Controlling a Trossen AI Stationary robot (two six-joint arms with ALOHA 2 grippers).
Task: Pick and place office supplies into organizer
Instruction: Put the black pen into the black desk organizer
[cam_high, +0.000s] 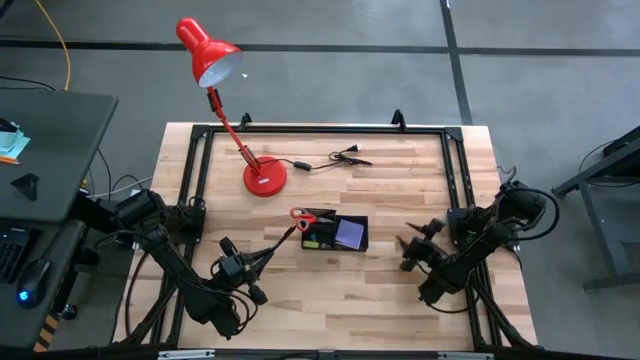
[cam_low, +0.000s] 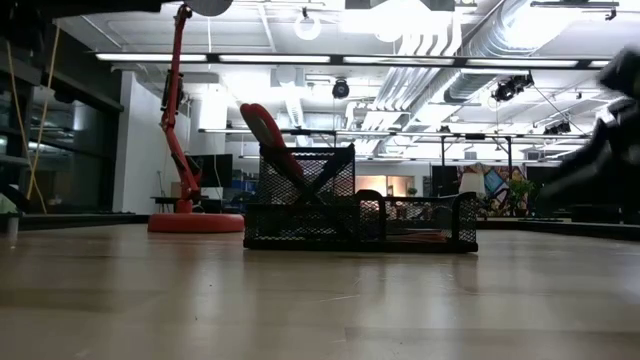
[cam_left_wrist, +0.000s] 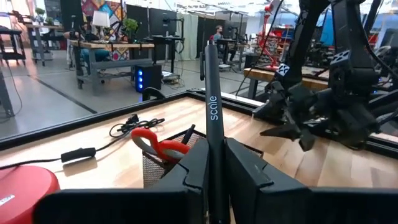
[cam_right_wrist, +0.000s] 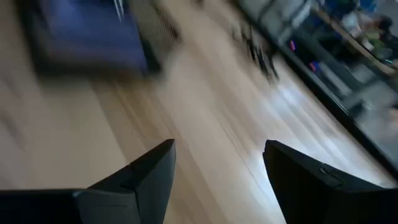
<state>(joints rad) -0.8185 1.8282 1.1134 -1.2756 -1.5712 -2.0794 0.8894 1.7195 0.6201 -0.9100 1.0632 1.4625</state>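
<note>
Between dark flat fingers (cam_left_wrist: 214, 180), slim black pen (cam_left_wrist: 212, 118).

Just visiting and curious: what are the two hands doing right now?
Left hand shut on a black pen, short of the organizer. Right hand open, empty, moving quickly beside it. Scissors already in. Nothing in the way.

The only readable text is the white word "scale" running along the barrel of the black pen (cam_left_wrist: 212, 118) in the left wrist view.
</note>
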